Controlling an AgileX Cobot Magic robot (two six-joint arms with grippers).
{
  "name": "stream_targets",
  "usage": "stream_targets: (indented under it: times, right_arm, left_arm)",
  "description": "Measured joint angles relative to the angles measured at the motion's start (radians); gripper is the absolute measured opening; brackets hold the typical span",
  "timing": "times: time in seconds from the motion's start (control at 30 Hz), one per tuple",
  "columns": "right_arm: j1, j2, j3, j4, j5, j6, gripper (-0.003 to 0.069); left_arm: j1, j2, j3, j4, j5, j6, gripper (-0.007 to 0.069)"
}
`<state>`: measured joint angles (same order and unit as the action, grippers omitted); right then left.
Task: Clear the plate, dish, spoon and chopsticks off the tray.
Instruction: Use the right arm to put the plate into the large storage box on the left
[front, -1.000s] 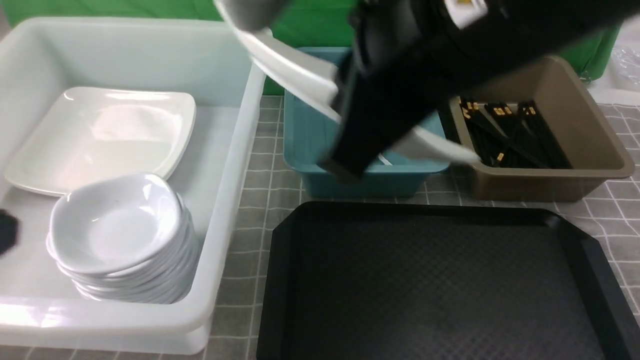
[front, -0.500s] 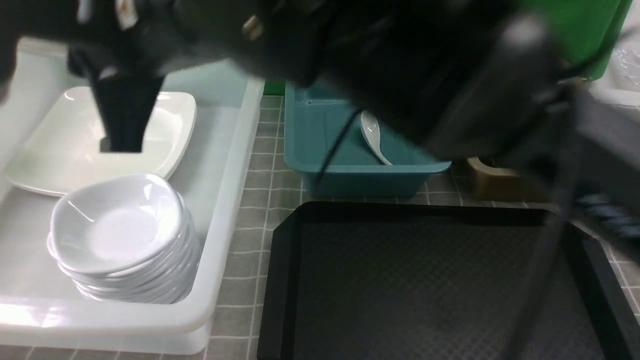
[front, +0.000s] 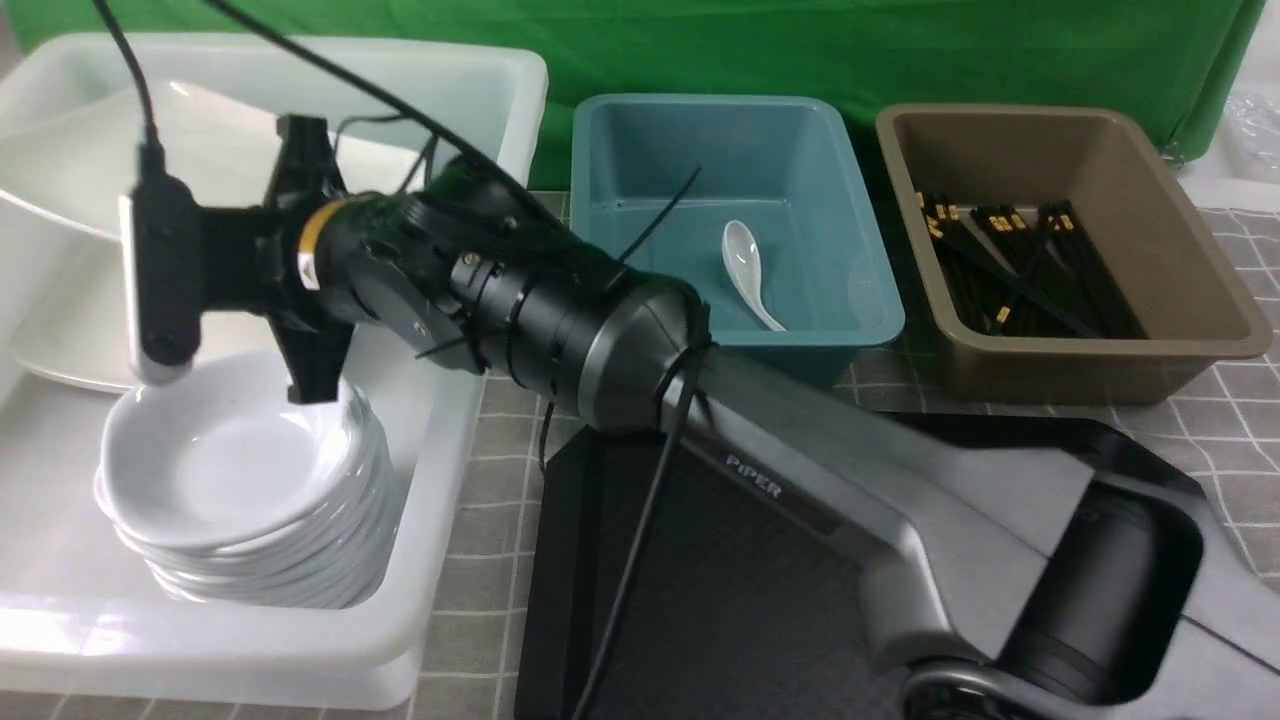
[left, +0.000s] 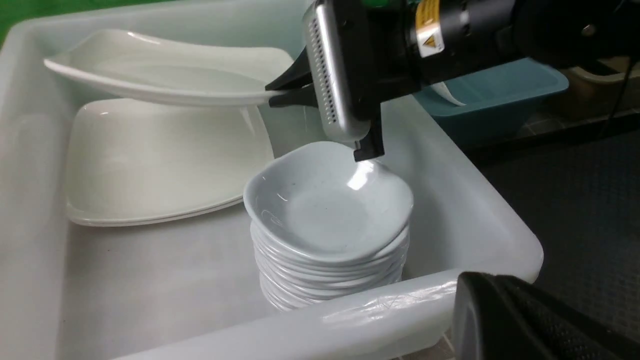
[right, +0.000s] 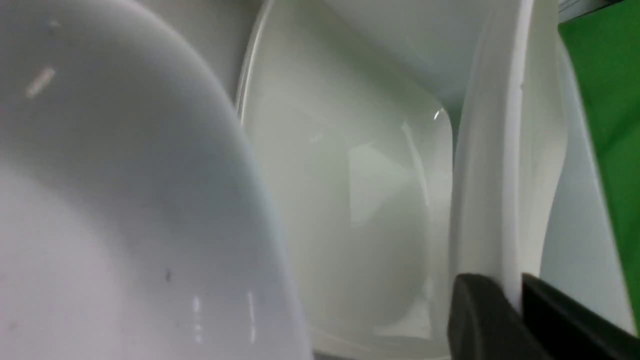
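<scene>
1. Green backdrop behind, grey checked cloth over the tabletop (front: 520, 300). In the front view the right arm reaches across to the white bin (front: 470, 420) at the tabletop's left edge, so that the plate (front: 60, 200) hangs over the bin's far end, apart from the plates already lying there. The tray (front: 740, 590) at the near edge shows nothing on it where visible, though the arm hides much. The spoon (front: 745, 265) lies in the teal tub (front: 610, 200) and the chopsticks (front: 1010, 265) in the brown tub (front: 1190, 300), sorted by kind.

2. In the left wrist view the right gripper (left: 280, 95) is clamped on the plate's rim, holding it tilted above the stacked plates (left: 150, 160), presumably to lower it onto them. The stack of small dishes (left: 327, 225) stands near the bin's near wall, just under the wrist camera. The left gripper's tip shows dark at the corner, closed on nothing visible.

3. In the right wrist view the jaws pinch the plate's edge (right: 500, 175), seen end-on, with the resting plates beyond.
</scene>
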<state>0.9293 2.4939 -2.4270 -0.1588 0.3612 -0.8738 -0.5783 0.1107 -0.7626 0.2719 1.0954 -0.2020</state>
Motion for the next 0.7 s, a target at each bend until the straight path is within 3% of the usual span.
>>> stream_targets:
  times: [0.27, 0.53, 0.63, 0.7]
  right_arm:
    - [-0.019, 0.035, -0.002, 0.008, -0.056, -0.113, 0.0064]
    - [-0.018, 0.035, -0.002, 0.011, -0.075, -0.117, 0.0085]
    - [-0.018, 0.034, -0.002, 0.011, -0.096, -0.115, 0.0151]
    - [-0.012, 0.033, -0.002, 0.008, -0.099, -0.102, 0.0242]
  left_arm:
    - [0.0, 0.0, 0.0, -0.003, 0.0, 0.016, 0.001]
    - [0.0, 0.0, 0.0, -0.003, 0.0, 0.018, 0.001]
    - [0.0, 0.0, 0.0, -0.004, 0.0, 0.019, 0.001]
    - [0.0, 0.0, 0.0, -0.004, 0.0, 0.021, 0.001]
